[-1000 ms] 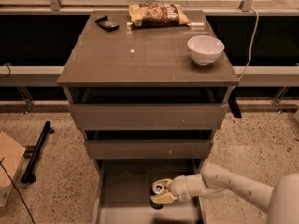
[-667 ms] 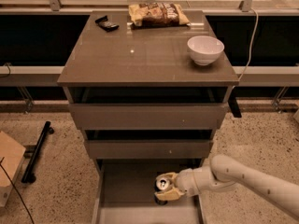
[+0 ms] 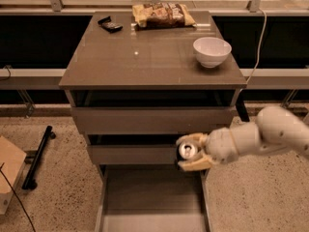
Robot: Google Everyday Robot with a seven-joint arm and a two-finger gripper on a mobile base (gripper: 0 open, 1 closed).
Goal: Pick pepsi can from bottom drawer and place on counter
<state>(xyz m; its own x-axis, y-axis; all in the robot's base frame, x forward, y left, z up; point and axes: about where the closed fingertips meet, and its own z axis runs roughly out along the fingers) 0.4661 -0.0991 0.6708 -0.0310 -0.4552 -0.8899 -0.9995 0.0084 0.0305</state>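
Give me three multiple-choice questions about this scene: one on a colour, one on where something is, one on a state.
1. The bowl on the counter is: A white; B red; C black.
2. The pepsi can is: A on the counter; B in the gripper, above the bottom drawer; C inside the bowl.
3. The bottom drawer is: A shut; B open; C missing.
Answers: 1 A, its rim and wall are white. 2 B, the fingers clamp it in front of the middle drawer. 3 B, its bare floor shows.
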